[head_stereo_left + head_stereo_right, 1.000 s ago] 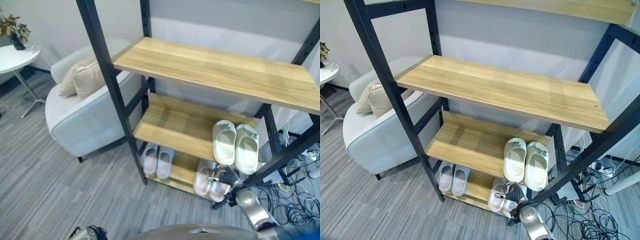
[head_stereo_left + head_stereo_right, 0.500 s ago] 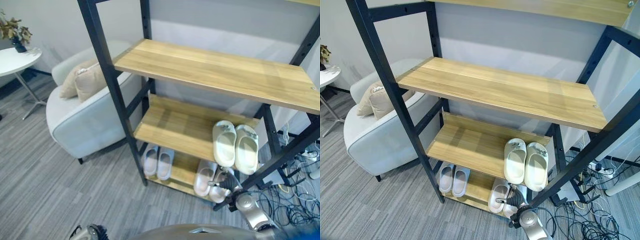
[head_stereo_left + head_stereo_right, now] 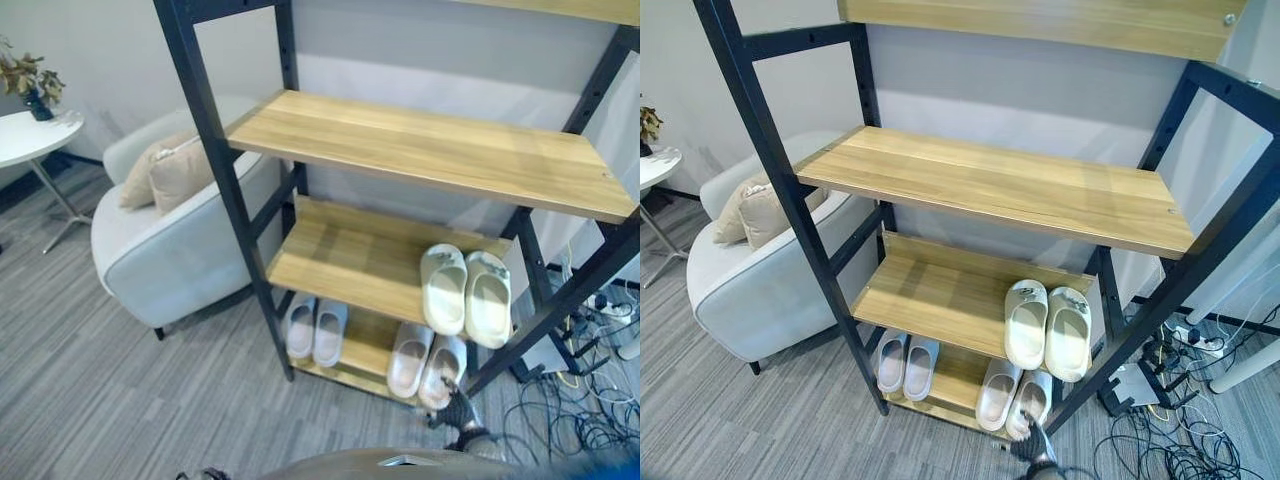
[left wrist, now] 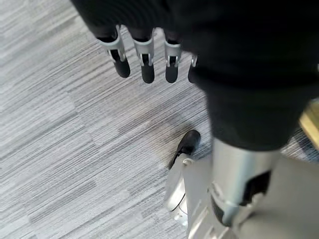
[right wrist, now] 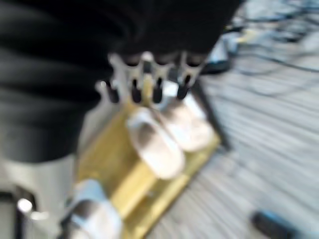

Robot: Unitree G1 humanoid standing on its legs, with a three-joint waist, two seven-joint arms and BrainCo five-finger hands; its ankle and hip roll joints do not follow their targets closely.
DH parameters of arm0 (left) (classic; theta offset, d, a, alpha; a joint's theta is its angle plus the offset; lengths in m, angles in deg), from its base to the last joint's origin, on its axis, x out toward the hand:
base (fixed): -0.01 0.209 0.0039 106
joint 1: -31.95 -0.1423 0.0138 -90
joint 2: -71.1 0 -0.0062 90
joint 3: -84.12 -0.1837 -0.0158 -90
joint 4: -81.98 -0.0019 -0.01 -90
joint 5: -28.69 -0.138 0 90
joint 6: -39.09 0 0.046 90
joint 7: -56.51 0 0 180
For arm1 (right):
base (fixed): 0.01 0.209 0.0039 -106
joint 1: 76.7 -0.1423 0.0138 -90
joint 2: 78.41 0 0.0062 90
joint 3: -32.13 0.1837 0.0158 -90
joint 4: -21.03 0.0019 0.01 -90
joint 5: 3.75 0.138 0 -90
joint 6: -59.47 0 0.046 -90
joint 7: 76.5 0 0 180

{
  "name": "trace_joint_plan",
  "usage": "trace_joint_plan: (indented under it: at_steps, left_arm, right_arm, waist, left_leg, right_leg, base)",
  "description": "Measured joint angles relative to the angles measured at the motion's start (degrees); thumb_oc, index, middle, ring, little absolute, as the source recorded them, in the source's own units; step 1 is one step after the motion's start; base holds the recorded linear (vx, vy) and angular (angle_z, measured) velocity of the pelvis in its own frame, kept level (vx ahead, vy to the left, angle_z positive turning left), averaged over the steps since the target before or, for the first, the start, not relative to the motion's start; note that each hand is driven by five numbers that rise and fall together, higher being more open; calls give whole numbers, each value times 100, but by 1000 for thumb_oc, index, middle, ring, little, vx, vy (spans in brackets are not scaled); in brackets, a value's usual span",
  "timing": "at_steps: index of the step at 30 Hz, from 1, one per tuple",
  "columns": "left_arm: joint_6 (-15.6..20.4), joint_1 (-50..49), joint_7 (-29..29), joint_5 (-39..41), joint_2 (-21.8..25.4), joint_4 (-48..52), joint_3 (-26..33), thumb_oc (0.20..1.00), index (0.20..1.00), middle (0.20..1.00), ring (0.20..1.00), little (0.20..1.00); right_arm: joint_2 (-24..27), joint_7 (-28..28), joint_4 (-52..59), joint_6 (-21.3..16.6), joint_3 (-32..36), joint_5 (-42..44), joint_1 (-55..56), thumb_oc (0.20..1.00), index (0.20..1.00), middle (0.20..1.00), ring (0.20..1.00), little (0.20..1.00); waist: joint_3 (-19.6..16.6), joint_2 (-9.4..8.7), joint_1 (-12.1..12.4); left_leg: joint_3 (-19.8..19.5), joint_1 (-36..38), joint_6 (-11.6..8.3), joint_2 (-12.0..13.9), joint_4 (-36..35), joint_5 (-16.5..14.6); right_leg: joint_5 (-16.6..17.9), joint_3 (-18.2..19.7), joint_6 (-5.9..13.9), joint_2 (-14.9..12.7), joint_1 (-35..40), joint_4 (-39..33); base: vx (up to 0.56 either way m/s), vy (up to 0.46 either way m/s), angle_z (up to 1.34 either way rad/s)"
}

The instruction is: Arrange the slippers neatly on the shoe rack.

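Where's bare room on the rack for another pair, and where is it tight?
The upper shelf is bare. The middle shelf is free left of the cream slippers. The bottom shelf is crowded: grey pair left, pink pair right, a narrow gap between, robot hand beside the pink pair.

One black metal shoe rack (image 3: 215,160) with light wooden shelves holds three pairs of slippers, six in all. Two chunky cream foam slippers (image 3: 466,291) sit on the middle shelf, while two pale grey slippers (image 3: 315,329) and two pale pinkish-beige slippers (image 3: 427,363) sit on the bottom shelf. Beside the rack are one light grey armchair (image 3: 170,250) with two beige cushions (image 3: 165,170) and one round white side table (image 3: 35,130) carrying one small plant (image 3: 28,75).
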Motion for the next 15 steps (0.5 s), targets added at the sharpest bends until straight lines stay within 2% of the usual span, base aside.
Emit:
trace_joint_plan:
  at_steps: [2,7,12,15]
  left_arm:
    - [115,-8,-220,255,-65,-215,128,1000,1000,1000,1000,1000]
    - [176,-10,-481,586,-116,-413,230,1000,1000,1000,1000,1000]
    - [256,-231,-484,888,-154,-464,277,1000,1000,1000,1000,1000]
    - [342,-197,-486,1037,-184,-671,276,1000,1000,1000,1000,1000]
  right_arm:
    - [-7,128,-310,-269,289,49,41,1000,1000,1000,1000,1000]
    - [112,128,-954,-367,665,297,361,1000,1000,1000,1000,1000]
    - [242,-429,-1218,-348,1513,1060,743,1000,1000,1000,1000,1000]
    - [278,-611,-1223,-286,1589,1265,740,1000,1000,1000,1000,1000]
  waist:
    - [17,53,-127]
    - [-23,63,-126]
    - [-2,142,-292]
    - [9,169,-309]
  left_leg:
    - [6,24,2,-9,0,3]
    - [14,86,28,-6,1,-25]
    - [143,118,28,2,0,-28]
    - [169,109,43,6,-1,-38]
  right_leg:
    - [20,13,-2,-11,-14,0]
    - [-22,31,41,-5,42,0]
    - [16,166,34,4,18,0]
    - [36,192,25,8,-4,-11]
  base:
    - [-14,18,-4]
    - [-24,31,1]
    - [-38,27,-12]
    - [-18,16,-9]
